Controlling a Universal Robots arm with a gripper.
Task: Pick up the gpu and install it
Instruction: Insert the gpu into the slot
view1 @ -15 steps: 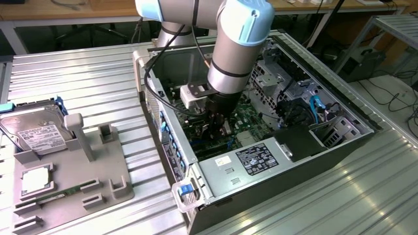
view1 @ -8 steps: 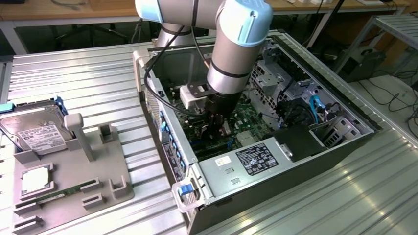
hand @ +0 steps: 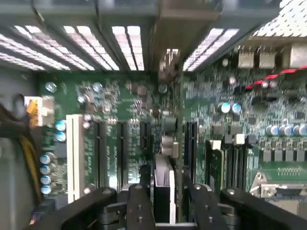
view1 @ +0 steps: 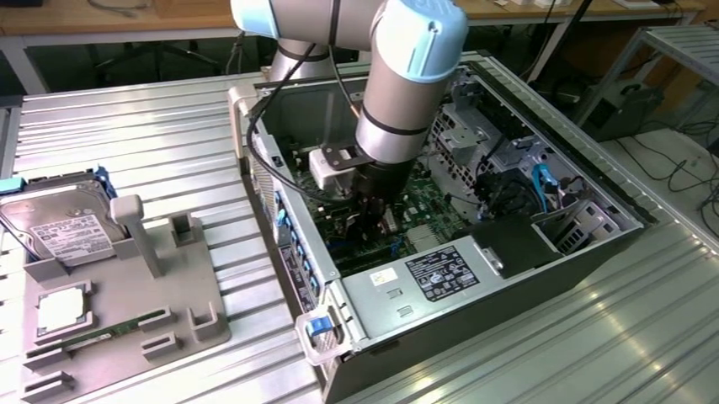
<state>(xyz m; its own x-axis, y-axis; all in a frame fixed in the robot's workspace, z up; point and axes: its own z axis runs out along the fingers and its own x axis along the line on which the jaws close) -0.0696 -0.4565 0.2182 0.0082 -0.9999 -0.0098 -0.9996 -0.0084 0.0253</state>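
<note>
The grey and light-blue robot arm reaches down into the open black desktop computer case, which lies on its side on the ribbed metal desk. The black hand is low inside the case, over the green motherboard and just behind the silver power supply box with the dark label that sits at the case's near end.

In the wrist view, the hand straddles the gpu, a thin card seen edge-on with a dark face and a pale edge. The card stands upright on the motherboard in the row of long black expansion slots, with its far end pointing at the case's perforated rear wall. One black finger lies close against one face of the card, and the other sits just off the opposite face. I cannot tell whether the hand is clenched on the card or has let go.

Outside the case, to the exterior view's left, a grey plastic holder rests on the desk. It carries a silver boxy hard drive with a white label, a square silver chip and a narrow green memory stick.
</note>
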